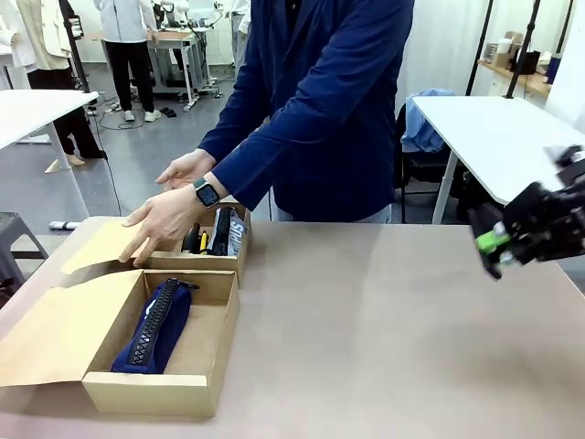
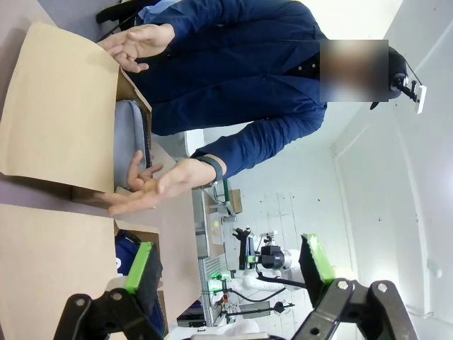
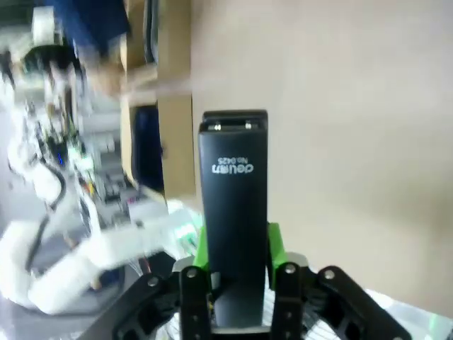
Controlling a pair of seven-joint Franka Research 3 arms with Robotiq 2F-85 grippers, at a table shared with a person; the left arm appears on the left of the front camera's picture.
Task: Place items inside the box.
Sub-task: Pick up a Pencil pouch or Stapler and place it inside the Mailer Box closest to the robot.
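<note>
Stapler (image 3: 233, 184) clamped lengthwise, pointing out along the fingers, in the part-closed right claw (image 1: 494, 242), which hangs over the right edge of the surface (image 1: 384, 329). The box (image 1: 146, 393), flap open and pencil case (image 1: 155, 327) inside, lies well apart toward 8 o'clock in the front view, its long axis running 12 to 6. The left claw (image 2: 228, 262), spread wide and empty, appears nearer to it. A person's hand (image 1: 164, 219) rests on the smaller box (image 1: 196, 263).

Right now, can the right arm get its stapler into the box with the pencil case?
Probably yes: the box lies open with room for the stapler beside the pencil case, and the person's hands rest on the smaller box behind, not over it.
</note>
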